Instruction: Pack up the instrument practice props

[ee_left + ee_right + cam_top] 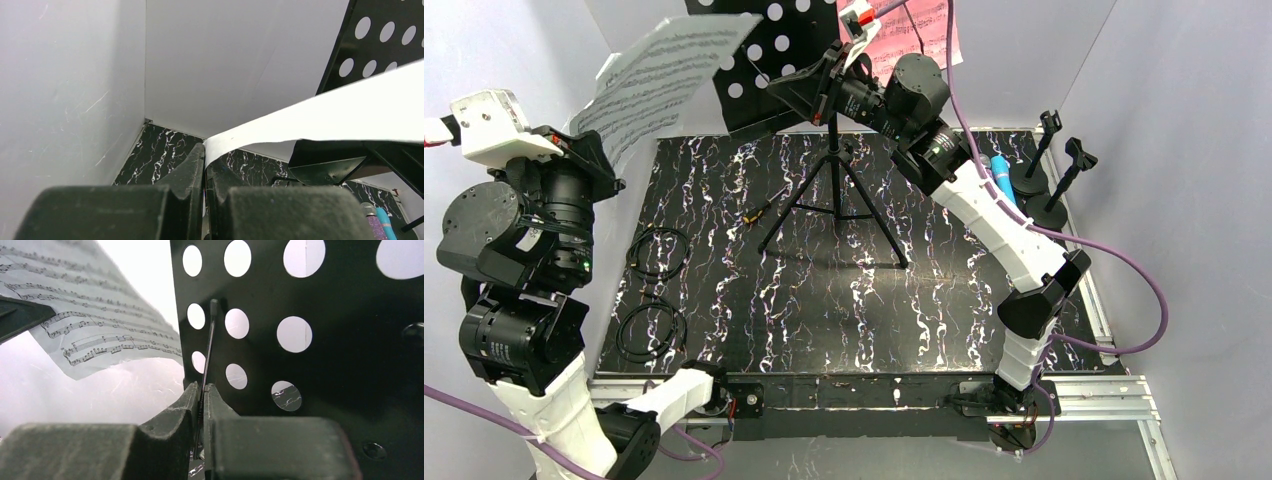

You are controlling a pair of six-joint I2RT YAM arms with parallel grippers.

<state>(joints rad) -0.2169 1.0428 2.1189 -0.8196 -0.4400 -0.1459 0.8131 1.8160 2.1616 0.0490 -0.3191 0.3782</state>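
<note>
My left gripper (604,150) is shut on the lower corner of the white music sheet (664,75) and holds it up in the air at the left; the pinch shows in the left wrist view (205,150) with the white sheet (325,115) running off to the right. My right gripper (786,90) is shut on a thin black wire arm (207,350) at the tripod's perforated plate (325,365). The pink sheet (914,35) stands at the back. The blue microphone (1002,175) lies by two black mic holders (1049,170) at the right. The purple glitter microphone (372,222) lies beside the blue microphone (386,222).
The tall black tripod (834,190) stands mid-table at the back. Two coiled black cables (659,250) lie at the left on the marbled black mat (844,310). A yellow and black screwdriver (764,207) lies near the tripod's feet. Grey walls enclose the table on three sides.
</note>
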